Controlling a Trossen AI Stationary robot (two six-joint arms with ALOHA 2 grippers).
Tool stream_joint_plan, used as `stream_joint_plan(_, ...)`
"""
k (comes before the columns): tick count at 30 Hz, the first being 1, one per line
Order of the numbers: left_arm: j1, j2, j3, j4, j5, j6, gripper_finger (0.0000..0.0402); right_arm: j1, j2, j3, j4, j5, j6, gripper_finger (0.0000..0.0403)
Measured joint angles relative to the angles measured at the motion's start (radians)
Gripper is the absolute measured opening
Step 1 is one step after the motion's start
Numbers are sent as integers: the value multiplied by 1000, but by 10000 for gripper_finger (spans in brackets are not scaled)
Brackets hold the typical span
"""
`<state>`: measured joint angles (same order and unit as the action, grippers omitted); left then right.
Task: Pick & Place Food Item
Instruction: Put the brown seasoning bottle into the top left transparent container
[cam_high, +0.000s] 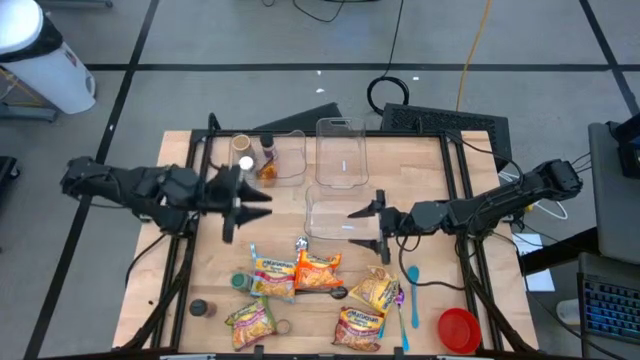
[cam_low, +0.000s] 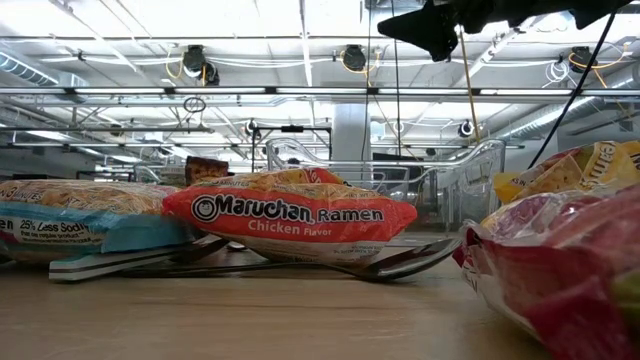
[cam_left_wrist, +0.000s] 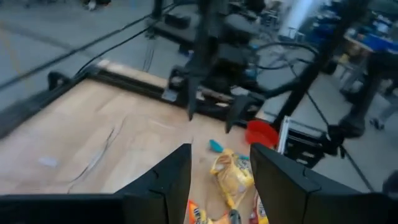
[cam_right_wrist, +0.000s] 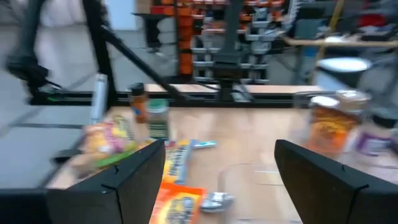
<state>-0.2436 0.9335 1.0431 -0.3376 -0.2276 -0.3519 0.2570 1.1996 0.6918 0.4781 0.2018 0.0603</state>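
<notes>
Several ramen packets lie flat at the table's near side: an orange Maruchan packet (cam_high: 318, 272) (cam_low: 290, 215), a blue-edged one (cam_high: 272, 276) (cam_low: 75, 215) and yellow ones (cam_high: 374, 290). My left gripper (cam_high: 262, 199) is open and empty above the table's middle left, well above the packets. My right gripper (cam_high: 365, 227) is open and empty over a clear bin (cam_high: 335, 215), its fingers pointing toward the table's left. In the left wrist view a yellow packet (cam_left_wrist: 231, 174) shows between the fingers, far below.
A second clear bin (cam_high: 342, 152) and a third (cam_high: 285, 155) stand at the far side, with jars (cam_high: 243, 150) in the left one. A red bowl (cam_high: 459, 328), a blue spoon (cam_high: 414, 292), a metal spoon (cam_low: 400, 262) and small jars (cam_high: 203, 308) lie near the front edge.
</notes>
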Motion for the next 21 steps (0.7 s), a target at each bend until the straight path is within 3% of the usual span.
stream_joint_plan(3, -68, 23, -12, -8, -74, 21, 173, 2, 14, 0, 26, -90, 25, 293)
stream_joint_plan(7, -117, 65, -36, 2, -70, -28, 173, 8, 15, 0, 41, -127, 29, 293)
stream_joint_plan(11, -170, 215, -45, 100, 140, -70, 173, 14, 15, 0, 46, -126, 25, 293)
stream_joint_plan(13, -206, 310, -45, 270, 245, -71, 173, 14, 14, 0, 48, -126, 21, 293)
stream_joint_plan(16, -267, 472, -14, 592, 291, 2, 173, 13, 14, 0, 45, -126, 8, 293)
stream_joint_plan(17, -280, 521, 21, 618, 311, 52, 174, 13, 14, 0, 46, -126, 6, 293)
stream_joint_plan(19, -299, 596, 111, 489, 318, 125, 180, 13, 14, 0, 46, -126, 3, 293)
stream_joint_plan(21, -312, 671, 230, 293, 255, 141, 192, 13, 14, 0, 44, -126, 3, 293)
